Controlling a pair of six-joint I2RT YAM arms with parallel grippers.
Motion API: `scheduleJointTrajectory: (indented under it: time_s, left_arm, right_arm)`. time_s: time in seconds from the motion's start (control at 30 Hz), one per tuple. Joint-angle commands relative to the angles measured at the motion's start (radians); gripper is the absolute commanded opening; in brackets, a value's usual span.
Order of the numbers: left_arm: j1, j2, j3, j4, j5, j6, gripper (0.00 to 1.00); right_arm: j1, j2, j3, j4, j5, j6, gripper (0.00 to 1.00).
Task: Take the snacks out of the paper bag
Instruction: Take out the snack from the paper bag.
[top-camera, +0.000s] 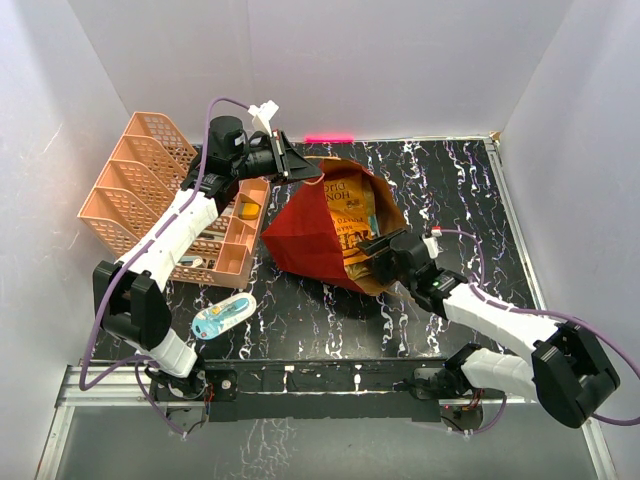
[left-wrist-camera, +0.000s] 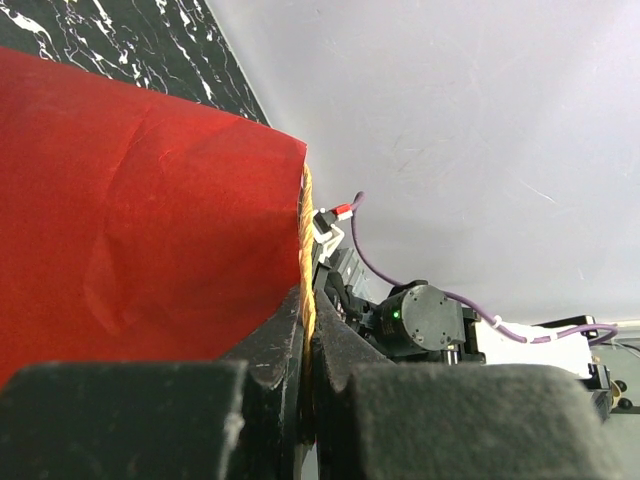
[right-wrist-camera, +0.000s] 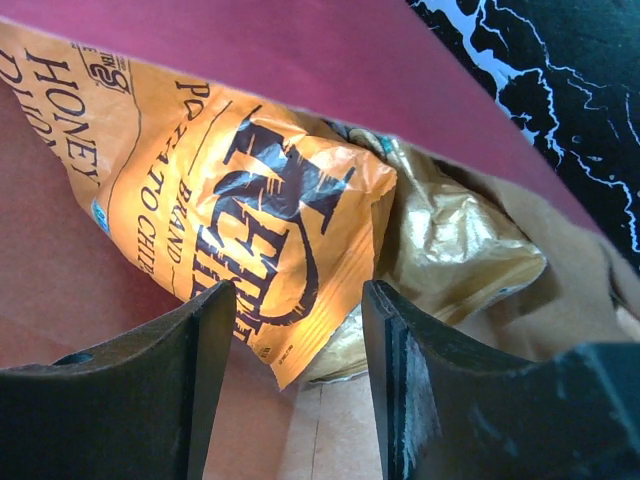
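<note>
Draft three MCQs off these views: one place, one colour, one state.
1. Where is the orange chip bag?
A) inside the paper bag
B) in a drawer
C) on a shelf

2. The paper bag's outer face is:
A) blue
B) red
C) green

3. The left pincer is:
A) wide open in free air
B) shut on a candy packet
C) shut on the paper bag's rim

Answers:
1 A: the right wrist view shows it lying between the brown kraft inner walls.
2 B: a red sheet fills the left wrist view.
3 C: it pinches the bag's edge with no gap.
</note>
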Motion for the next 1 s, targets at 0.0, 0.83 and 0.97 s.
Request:
scheduleJointTrajectory:
  time_s: [0.0,0.83,0.97]
  left_arm:
    - [0.008,-0.039,0.026,-0.017,0.017,0.010,0.00]
    - [0.011,-0.021,0.064,-0.063,0.001,0.027,0.00]
    - [0.013,-0.018,0.068,-0.069,0.000,0.029,0.00]
  right_arm:
    - [0.006,-0.005,-0.032,0.080,0.038,0.051,0.56]
    - [0.006,0.140,0.000,0.260,0.159,0.092,0.57]
    - [0.006,0.166,0.002,0.325,0.149,0.068,0.52]
